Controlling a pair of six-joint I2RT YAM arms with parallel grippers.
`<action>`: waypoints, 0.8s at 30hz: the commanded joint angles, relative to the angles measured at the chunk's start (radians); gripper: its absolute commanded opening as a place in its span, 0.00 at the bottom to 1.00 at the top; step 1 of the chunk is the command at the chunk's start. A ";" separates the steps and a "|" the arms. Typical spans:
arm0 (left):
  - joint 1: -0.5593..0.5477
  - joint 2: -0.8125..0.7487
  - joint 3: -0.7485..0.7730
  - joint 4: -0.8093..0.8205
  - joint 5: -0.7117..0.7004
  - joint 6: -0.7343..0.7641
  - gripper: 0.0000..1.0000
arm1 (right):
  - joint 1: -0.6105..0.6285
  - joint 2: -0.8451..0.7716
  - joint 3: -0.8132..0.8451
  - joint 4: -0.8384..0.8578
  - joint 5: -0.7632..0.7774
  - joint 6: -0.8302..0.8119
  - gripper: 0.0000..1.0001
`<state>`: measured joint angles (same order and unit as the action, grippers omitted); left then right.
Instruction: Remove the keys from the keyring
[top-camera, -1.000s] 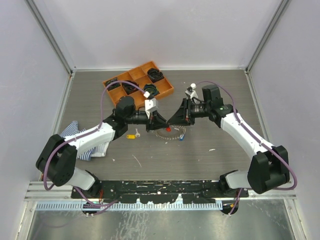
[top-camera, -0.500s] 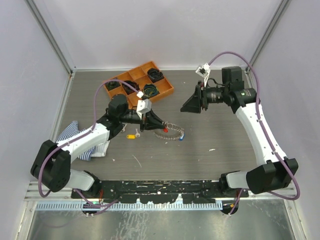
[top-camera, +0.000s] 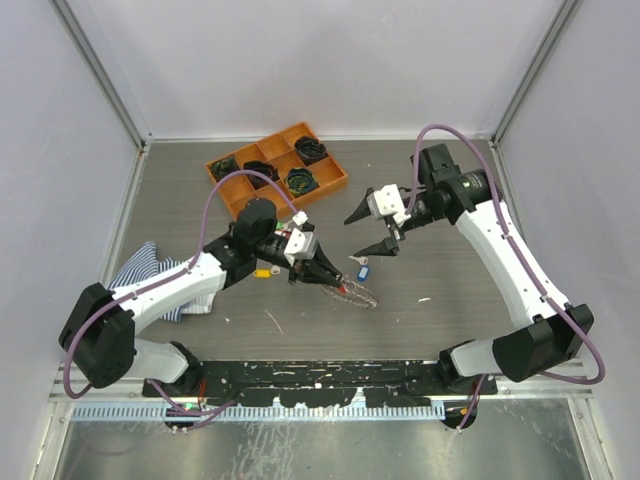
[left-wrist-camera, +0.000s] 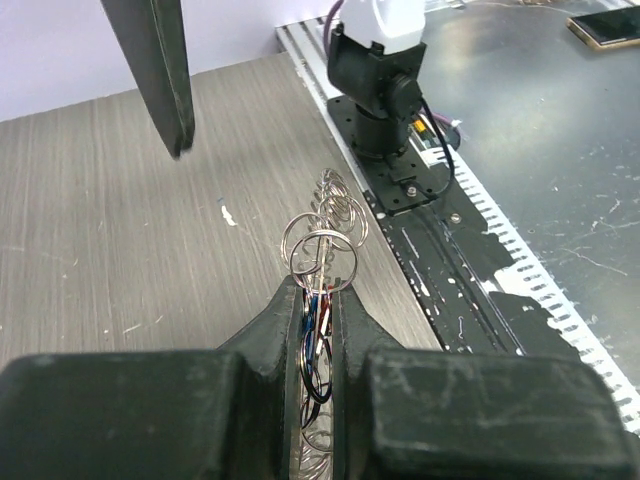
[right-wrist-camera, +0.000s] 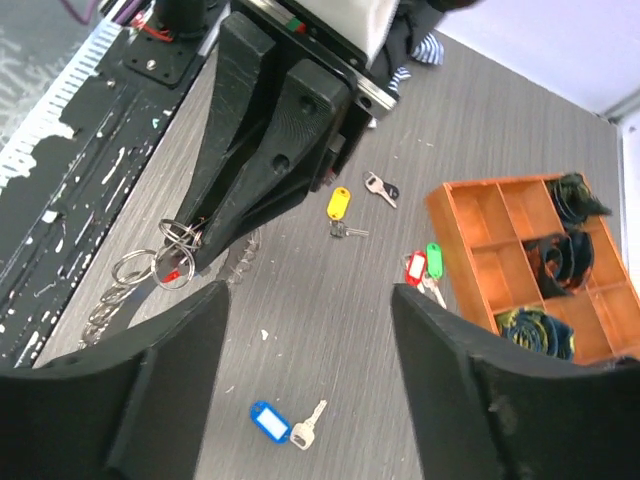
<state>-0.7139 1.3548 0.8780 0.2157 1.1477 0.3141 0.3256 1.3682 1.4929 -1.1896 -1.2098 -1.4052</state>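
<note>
Steel keyring pinched in my left gripper; right gripper, spread at one o'clock, should take the red-tagged key.

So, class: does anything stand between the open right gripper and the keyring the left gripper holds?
Nothing visible does. Between the right gripper and the keyring, pinched in the left gripper, the wrist view shows only bare table. A blue-tagged key lies below, off that line.

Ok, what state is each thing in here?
Left gripper: fingers shut on the keyring.
Keyring: pinched at one end, rest hanging above the table.
Right gripper: open, empty.
Blue key: off the ring, flat on the table.
Yellow key: off, flat on the table.
Red key and green key: off, together by the orange tray.
</note>
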 joint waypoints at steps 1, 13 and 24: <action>-0.016 -0.037 0.059 -0.021 0.066 0.079 0.00 | 0.073 -0.005 -0.011 -0.060 0.033 -0.224 0.64; -0.017 -0.022 0.079 -0.018 0.143 0.070 0.00 | 0.175 -0.007 -0.025 -0.252 0.117 -0.473 0.40; -0.017 0.000 0.099 -0.013 0.182 0.048 0.00 | 0.239 0.014 -0.009 -0.251 0.127 -0.467 0.32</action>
<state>-0.7311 1.3571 0.9314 0.1623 1.2774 0.3710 0.5488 1.3754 1.4612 -1.4258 -1.0760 -1.8538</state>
